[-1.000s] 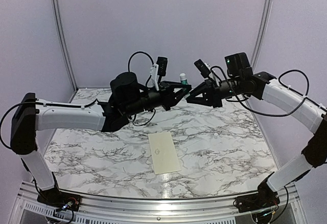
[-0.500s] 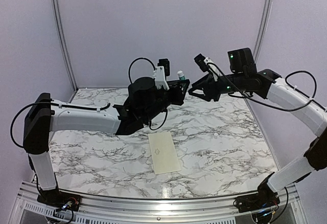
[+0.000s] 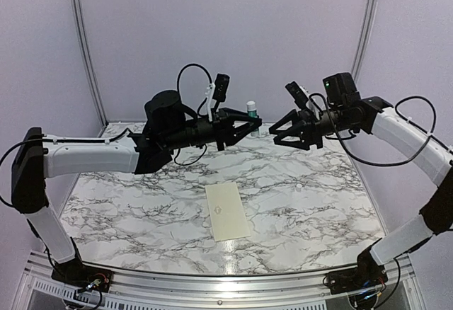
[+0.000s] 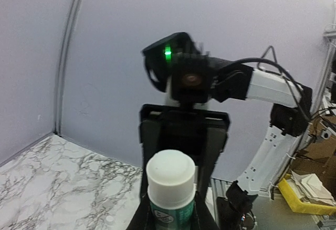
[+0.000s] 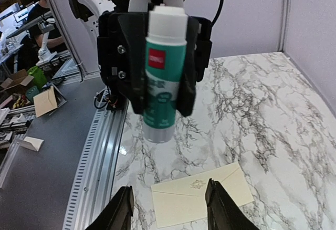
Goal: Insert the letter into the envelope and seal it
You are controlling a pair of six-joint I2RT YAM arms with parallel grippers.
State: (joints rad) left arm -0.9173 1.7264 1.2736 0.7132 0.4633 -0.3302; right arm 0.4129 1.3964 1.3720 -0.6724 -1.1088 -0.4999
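Over the white grey-veined marble table, the two arms meet nose to nose in mid-air. The left gripper points toward 3 o'clock. It is clamped on a small white-and-green glue tube with a white cap. The tube stands upright between the black jaws, cap at 12 o'clock. In the right wrist view its white base sticks out below the jaws.

The right gripper faces it, pointing toward 9 o'clock. It is partly open and holds nothing. Its fingers sit apart at either side of its own camera's picture, near the tube but not touching it.

The long, cream, pale-yellow paper envelope lies flat on the marble at about 6 o'clock from the two grippers, well below them and untouched. Its long sides run roughly from 12 to 6 o'clock. A flap line shows on its upper face. I cannot tell whether it is stuck down.
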